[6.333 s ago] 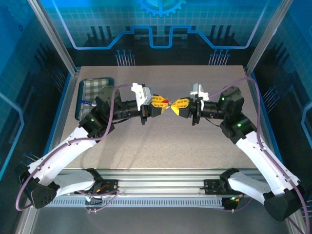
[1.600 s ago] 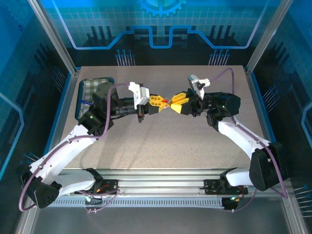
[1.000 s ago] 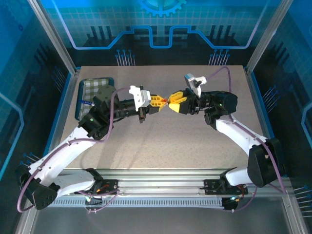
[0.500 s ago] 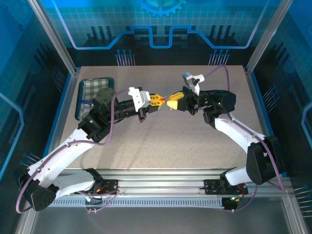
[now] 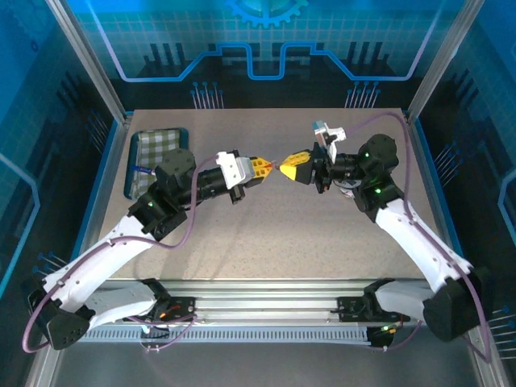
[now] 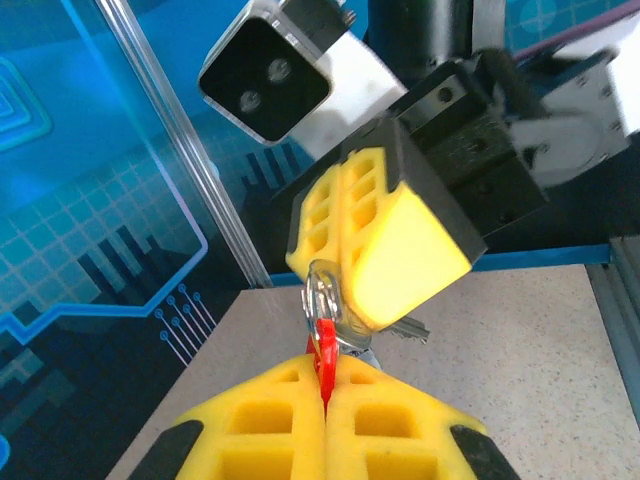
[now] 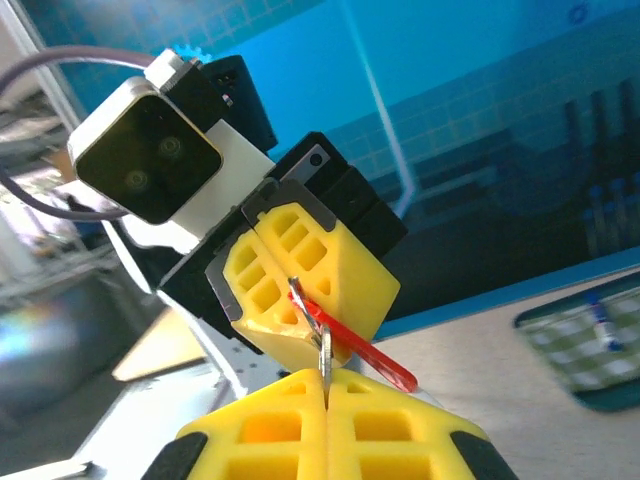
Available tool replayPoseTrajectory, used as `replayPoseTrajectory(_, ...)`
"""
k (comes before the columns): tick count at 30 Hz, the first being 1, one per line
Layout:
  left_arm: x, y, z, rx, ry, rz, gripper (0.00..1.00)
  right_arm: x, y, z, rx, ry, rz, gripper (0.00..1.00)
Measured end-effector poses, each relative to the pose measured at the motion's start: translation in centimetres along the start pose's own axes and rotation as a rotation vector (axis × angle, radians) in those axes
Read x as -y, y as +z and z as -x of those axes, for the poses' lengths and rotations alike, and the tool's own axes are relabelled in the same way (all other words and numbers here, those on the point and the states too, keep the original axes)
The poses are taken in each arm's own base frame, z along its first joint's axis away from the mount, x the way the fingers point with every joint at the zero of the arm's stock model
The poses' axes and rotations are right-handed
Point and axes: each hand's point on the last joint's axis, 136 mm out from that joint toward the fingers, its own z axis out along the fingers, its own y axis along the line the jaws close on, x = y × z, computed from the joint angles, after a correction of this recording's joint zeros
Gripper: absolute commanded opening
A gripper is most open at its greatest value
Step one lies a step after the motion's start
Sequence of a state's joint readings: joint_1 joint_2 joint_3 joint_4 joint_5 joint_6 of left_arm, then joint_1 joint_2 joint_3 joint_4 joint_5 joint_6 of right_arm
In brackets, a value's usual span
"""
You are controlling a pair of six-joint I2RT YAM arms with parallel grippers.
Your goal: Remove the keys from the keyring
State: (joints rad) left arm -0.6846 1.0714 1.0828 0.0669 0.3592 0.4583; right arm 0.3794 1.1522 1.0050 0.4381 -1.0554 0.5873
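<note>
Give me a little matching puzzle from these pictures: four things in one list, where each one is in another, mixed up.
1 red tag
2 key
3 tray
4 pen

a lying in the tray
b pinched in the left claw
c held by the right claw
d on the table's far left

Pairs: 1-b, 2-c, 3-d, 4-a

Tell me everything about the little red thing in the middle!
The red tag is a thin, shiny strip, plastic by its look, held in the air above the table. The left end effector pinches it between its shut yellow fingers. A silver ring meets it, gripped by the right end effector.
</note>
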Motion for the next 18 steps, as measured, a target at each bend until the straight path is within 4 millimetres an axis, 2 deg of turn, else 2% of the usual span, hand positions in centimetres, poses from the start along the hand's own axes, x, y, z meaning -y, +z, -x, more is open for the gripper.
replayPoseTrajectory(3, 0.2, -0.2, 0.4, 0.001, 0.05, 0.03, 0.0, -0.7, 0.2, 0.1, -0.01, -0.121, -0.113, 0.0)
replayPoseTrajectory(6, 0.1, -0.1, -0.1, -0.025, 0.099, 0.07, 0.0, -0.7, 0.3, -0.5, -0.031, -0.262, -0.248, 0.0)
replayPoseTrajectory(14, 0.0, 0.7, -2.9, -0.119, 0.208, 0.159, 0.0, 0.9, 0.2, -2.5, -0.101, -0.525, -0.476, 0.0)
replayPoseTrajectory(18, 0.0, 0.8, -3.4, -0.132, 0.222, 0.17, 0.0, 1.4, -0.1, -2.8, -0.111, -0.592, -0.527, 0.0)
